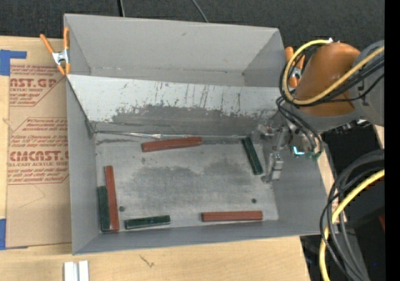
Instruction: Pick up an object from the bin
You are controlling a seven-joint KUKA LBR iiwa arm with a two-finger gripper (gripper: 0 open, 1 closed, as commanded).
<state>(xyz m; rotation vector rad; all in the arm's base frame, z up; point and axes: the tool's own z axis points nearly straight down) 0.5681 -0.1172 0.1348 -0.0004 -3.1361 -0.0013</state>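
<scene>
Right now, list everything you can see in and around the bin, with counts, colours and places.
Bin: one, grey metal, middle of the view.
Red-brown sticks: three; near the back wall, front right, along the left wall.
Dark green sticks: three; tilted at right, front left, beside the left red-brown stick.
Gripper: one, metal, just right of the tilted green stick.
Arm: one, orange cover, yellow cables, entering from the right.

Cardboard [31, 105] at L, red txt "CAST.GP", "CAST ACRYLIC"
</scene>
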